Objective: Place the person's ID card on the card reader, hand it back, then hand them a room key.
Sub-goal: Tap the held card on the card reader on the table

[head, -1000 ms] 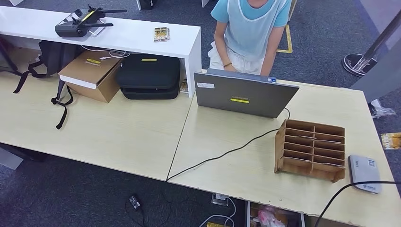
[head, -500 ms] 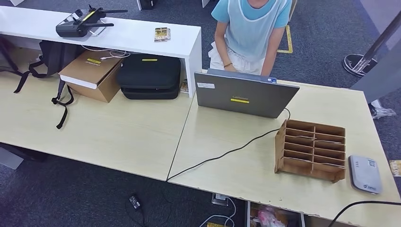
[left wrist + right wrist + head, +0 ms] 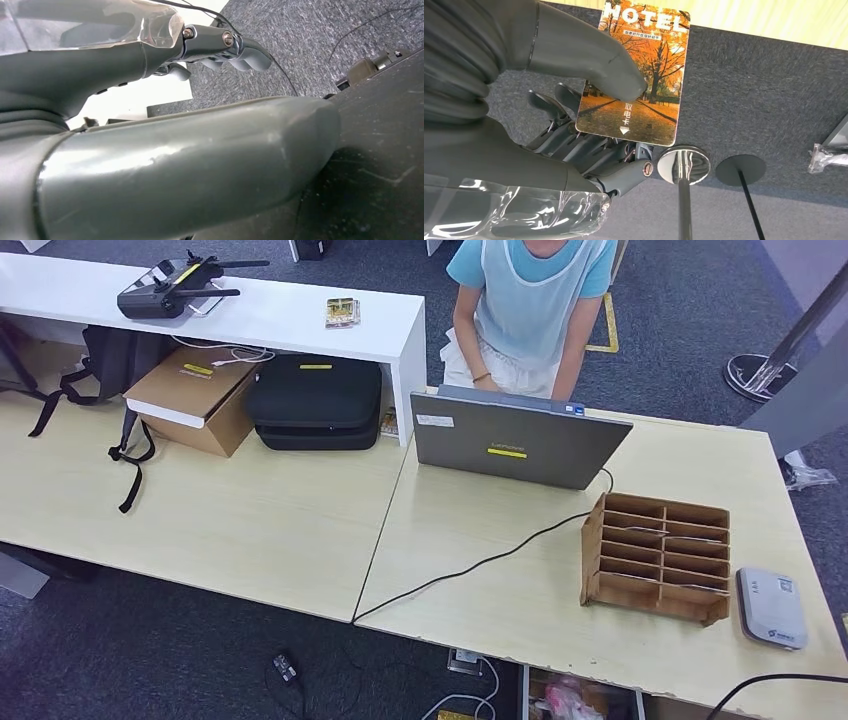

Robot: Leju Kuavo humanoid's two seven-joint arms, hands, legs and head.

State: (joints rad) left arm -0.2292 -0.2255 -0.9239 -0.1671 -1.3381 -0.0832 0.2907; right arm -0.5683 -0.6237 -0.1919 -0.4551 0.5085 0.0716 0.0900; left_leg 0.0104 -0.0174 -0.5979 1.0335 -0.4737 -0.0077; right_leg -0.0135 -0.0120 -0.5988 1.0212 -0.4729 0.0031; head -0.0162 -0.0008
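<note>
My right hand [image 3: 564,60] holds an orange "HOTEL" room key card [image 3: 659,65], thumb pressed on its face and fingers [image 3: 589,147] behind it, down over grey carpet beside the table edge [image 3: 774,20]. In the head view the grey card reader [image 3: 771,607] lies flat at the table's right end, next to a wooden slotted card rack [image 3: 657,556]. A person in a light blue shirt [image 3: 528,300] sits behind an open laptop [image 3: 518,445]. My left hand [image 3: 175,165] hangs low with nothing in it, its fingers [image 3: 240,52] apart from the thumb.
A black cable [image 3: 480,565] runs from the laptop across the pale table [image 3: 250,530] to its front edge. A cardboard box [image 3: 195,398] and black case [image 3: 315,400] sit under a white shelf [image 3: 270,310]. A chrome stanchion base [image 3: 683,165] stands on the carpet.
The key card seen at the head view's right edge has sunk lower and slipped out past that edge. The black cable at the bottom right has dropped with it.
</note>
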